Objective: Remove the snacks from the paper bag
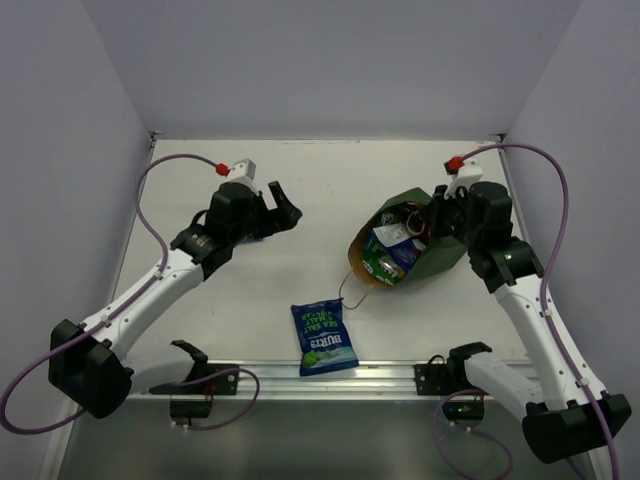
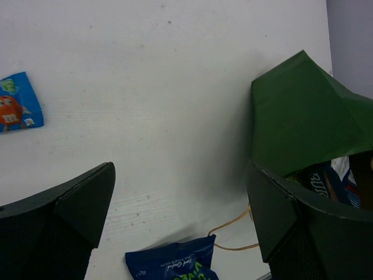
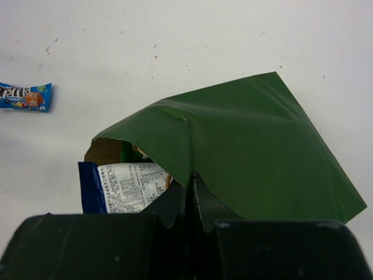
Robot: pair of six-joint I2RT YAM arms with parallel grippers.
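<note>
One dark green paper carrier bag (image 1: 437, 262) lies right of centre with shiny snack packets (image 1: 385, 255) in its mouth. The right gripper (image 3: 190, 186) is pinched tight on its upper rim. A dark blue crisp packet (image 1: 323, 338) lies lower centre. The left gripper (image 2: 180, 175) gapes wide and empty near a small blue sweet bar (image 2: 17, 105).

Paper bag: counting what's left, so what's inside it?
A blue packet and a green-white packet show at the mouth of the paper bag; more things show deeper inside.
</note>
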